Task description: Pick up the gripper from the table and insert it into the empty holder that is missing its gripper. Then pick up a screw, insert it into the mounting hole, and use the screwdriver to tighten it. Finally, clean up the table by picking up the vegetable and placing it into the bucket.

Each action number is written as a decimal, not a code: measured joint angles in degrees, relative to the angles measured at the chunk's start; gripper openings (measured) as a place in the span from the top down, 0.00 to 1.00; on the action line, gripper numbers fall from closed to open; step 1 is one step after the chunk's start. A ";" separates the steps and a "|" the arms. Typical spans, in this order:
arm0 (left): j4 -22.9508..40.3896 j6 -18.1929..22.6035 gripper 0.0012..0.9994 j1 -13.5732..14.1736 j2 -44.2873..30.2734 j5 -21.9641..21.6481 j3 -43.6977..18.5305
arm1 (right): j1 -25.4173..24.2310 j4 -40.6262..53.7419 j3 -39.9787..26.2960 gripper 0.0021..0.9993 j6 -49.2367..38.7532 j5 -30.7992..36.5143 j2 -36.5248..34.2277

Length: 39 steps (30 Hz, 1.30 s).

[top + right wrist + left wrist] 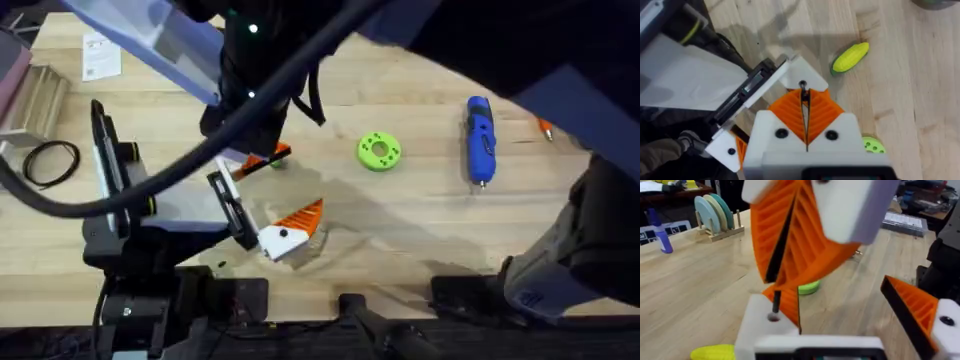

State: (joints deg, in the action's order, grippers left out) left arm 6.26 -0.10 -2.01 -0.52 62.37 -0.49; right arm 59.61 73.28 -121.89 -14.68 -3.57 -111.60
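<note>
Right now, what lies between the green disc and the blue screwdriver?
Nothing: the overhead view shows bare table between the green disc and the screwdriver.

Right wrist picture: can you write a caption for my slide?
Right gripper, orange pads pinched on a dark screw, poised at the white holder; yellow toy corn lies on the wooden table.

Blue screwdriver (480, 138), yellow vegetable (851, 56), orange ribbed gripper (795, 245).

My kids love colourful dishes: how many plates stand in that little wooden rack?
3, upright side by side in the wooden rack on the table: a light-blue plate, a beige plate and a teal plate. Others may be hidden behind them.
</note>
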 joint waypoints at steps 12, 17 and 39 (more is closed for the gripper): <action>0.00 0.00 0.01 0.01 0.01 0.00 0.00 | 0.00 0.02 0.00 1.00 -0.17 0.00 -1.17; 0.00 0.02 0.01 0.00 -0.01 0.00 0.00 | 0.00 0.00 0.00 1.00 -0.17 0.00 -1.19; 0.02 -0.42 0.01 -0.01 -0.01 0.04 0.00 | 0.48 0.00 -0.02 1.00 -0.17 -0.32 -3.16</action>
State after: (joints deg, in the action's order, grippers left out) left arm 6.28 -0.51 -2.02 -0.54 62.41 -0.49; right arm 60.10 73.28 -121.91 -14.85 -3.89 -114.76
